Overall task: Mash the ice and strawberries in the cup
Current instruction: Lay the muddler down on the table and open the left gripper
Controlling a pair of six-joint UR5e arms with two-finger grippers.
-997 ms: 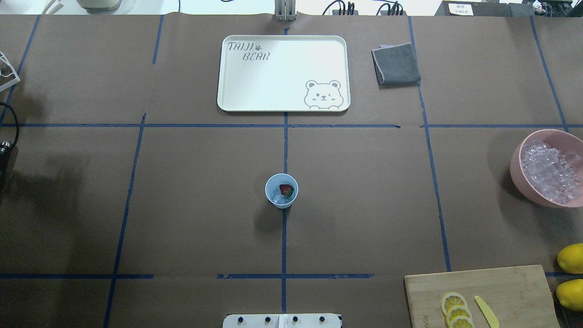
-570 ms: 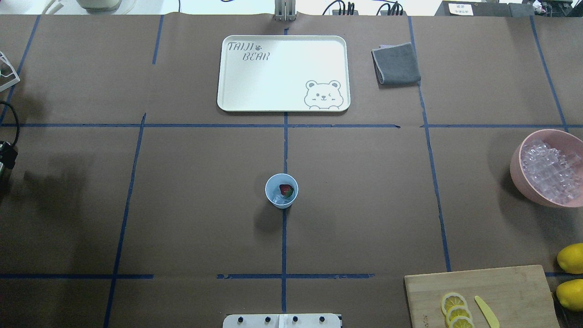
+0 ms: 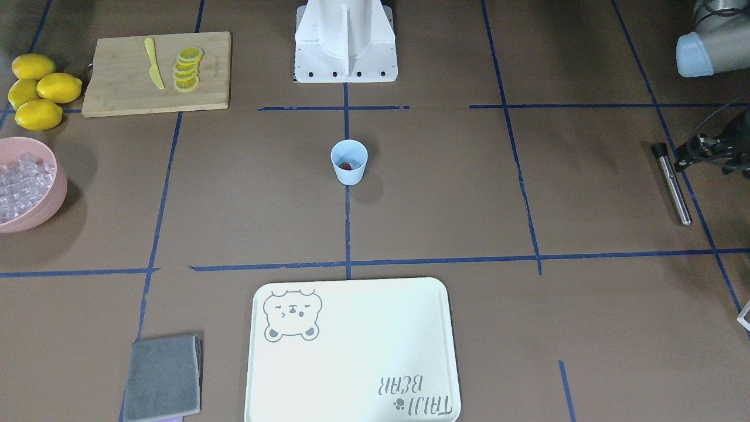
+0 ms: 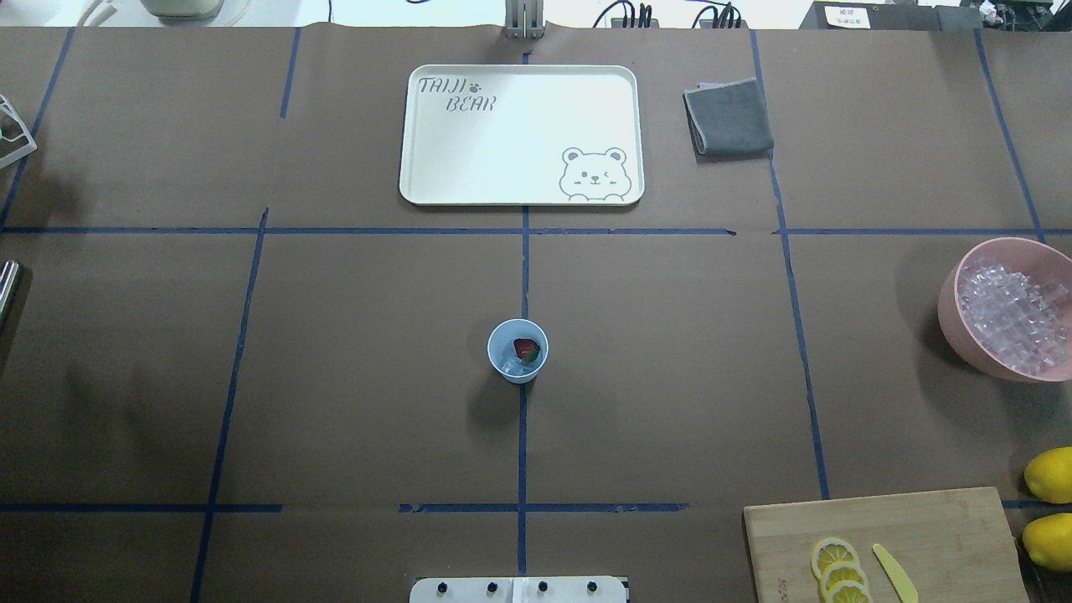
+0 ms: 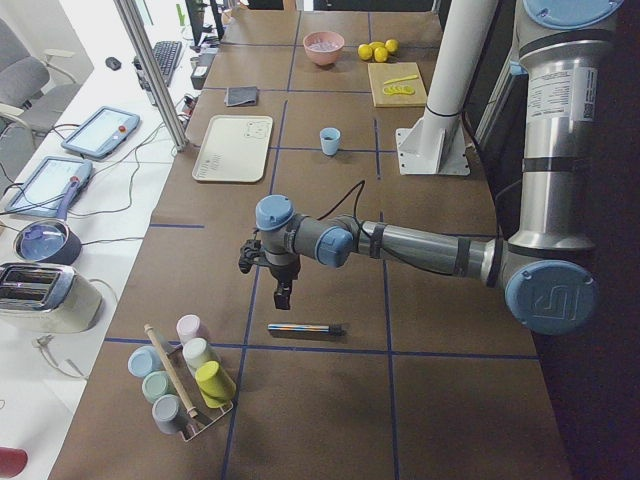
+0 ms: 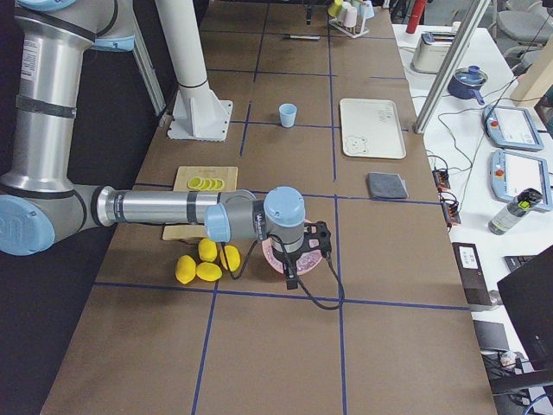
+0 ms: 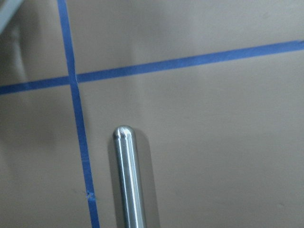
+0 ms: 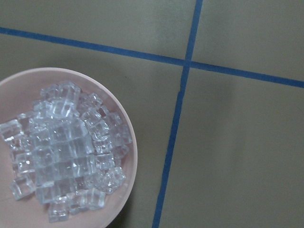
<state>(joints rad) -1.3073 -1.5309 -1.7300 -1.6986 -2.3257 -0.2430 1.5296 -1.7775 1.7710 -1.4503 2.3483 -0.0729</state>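
cup [image 4: 517, 352] holds strawberry [image 4: 526, 349], ice [image 4: 508, 364]; well apart from left fingers [image 5: 283, 294], right fingers [image 6: 292, 277]; grip of both: cannot tell

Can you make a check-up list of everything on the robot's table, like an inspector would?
Surface: brown paper-covered table with blue tape lines.
Job's things: light-blue cup at mid-table holds a strawberry and some ice; more ice cubes heaped in the pink bowl; metal rod lies flat on the robot's left.
Clutter: bear tray, grey cloth, cutting board with lemon slices and a yellow knife, whole lemons, cup rack.
Claws: left claw hangs over the rod, right claw over the pink bowl; open or shut, cannot tell.
Cables: black cable loops by the left claw.
Surroundings: toaster on the side bench.
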